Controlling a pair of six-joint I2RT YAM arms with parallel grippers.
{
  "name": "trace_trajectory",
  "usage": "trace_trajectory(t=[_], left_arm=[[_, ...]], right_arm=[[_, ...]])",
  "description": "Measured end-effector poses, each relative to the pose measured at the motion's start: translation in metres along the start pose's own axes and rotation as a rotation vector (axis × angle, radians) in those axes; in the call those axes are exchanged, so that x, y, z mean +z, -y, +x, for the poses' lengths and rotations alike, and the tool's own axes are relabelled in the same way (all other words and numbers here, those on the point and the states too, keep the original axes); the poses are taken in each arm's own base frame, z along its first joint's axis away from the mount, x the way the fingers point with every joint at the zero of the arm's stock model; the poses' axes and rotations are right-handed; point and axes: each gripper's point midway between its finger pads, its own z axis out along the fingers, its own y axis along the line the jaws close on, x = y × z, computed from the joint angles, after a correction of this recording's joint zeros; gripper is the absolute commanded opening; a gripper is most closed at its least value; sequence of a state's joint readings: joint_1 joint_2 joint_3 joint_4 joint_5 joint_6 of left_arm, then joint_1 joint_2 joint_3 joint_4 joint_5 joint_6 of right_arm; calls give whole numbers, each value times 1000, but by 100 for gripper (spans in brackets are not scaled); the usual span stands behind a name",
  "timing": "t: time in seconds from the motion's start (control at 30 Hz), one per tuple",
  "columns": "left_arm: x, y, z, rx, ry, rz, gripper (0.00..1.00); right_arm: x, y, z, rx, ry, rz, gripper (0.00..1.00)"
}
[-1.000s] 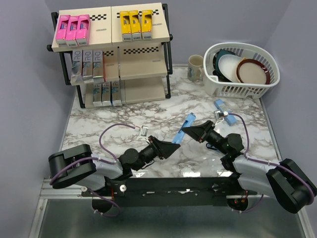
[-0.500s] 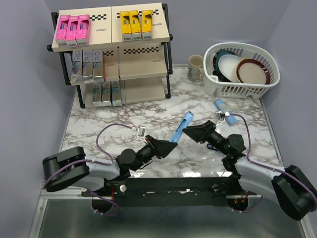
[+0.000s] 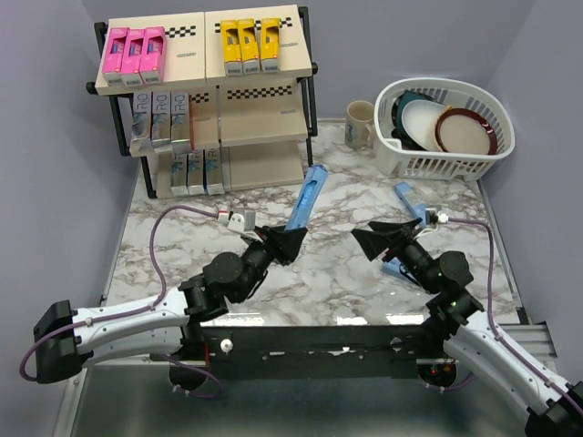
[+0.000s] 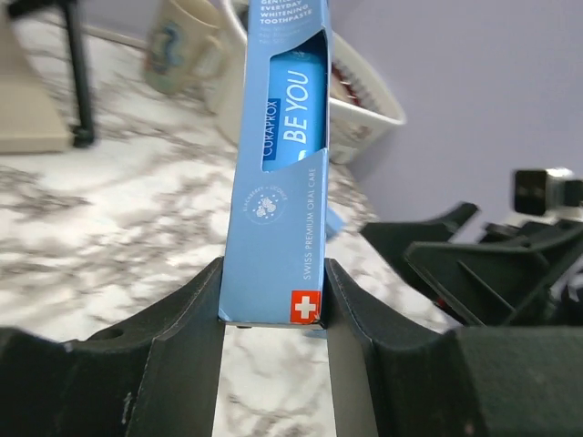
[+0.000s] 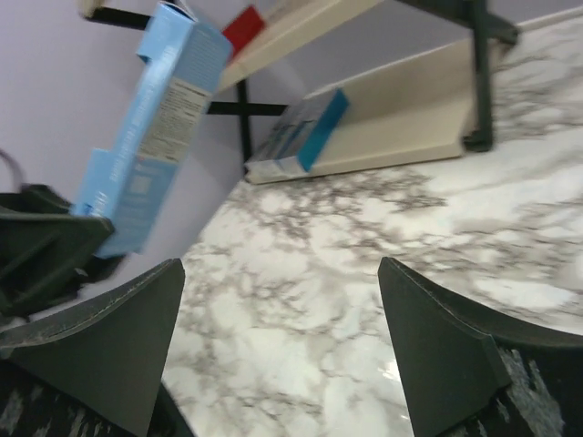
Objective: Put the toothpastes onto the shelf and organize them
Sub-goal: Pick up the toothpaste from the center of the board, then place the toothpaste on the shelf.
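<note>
Counting progress, we find the shelf (image 3: 264, 127) partly filled: 3 pink cartons (image 3: 134, 50) and 3 yellow cartons (image 3: 250, 44) on top, others lower left. The left claw (image 3: 290, 238) pinches a light blue carton (image 3: 307, 196) above the worktop (image 3: 182, 228); the right claw (image 3: 363, 238) is spread, empty; another blue carton (image 3: 407, 196) lies nearby.

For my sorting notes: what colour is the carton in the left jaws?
The carton is light blue with white lettering, clearest in the left wrist view.

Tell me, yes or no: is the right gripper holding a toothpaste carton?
No: the right gripper stands wide open with nothing in its grasp; the light blue carton is clamped in the left gripper.
</note>
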State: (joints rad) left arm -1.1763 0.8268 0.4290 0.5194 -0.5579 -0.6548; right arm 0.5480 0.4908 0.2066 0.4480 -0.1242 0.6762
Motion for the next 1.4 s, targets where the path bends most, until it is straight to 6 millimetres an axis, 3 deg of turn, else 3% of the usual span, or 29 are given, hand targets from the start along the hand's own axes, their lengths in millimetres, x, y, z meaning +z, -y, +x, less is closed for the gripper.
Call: trace_trajectory(t=[0.3,0.7,1.1,1.4], left_arm=[[26,-28,-67,344,23,-394,26],[59,-115,-136,559,22,-766,26],[104,-189,-161,629,28,-860,30],[131,-212,-175,648,60,-839,34]], right_arm=[[-16,65,11,-195,-39,289,97],[-35,90,6,-272,37,386,98],[-36,100,13,-274,15,419,98],[-36,100,14,-274,13,420,98]])
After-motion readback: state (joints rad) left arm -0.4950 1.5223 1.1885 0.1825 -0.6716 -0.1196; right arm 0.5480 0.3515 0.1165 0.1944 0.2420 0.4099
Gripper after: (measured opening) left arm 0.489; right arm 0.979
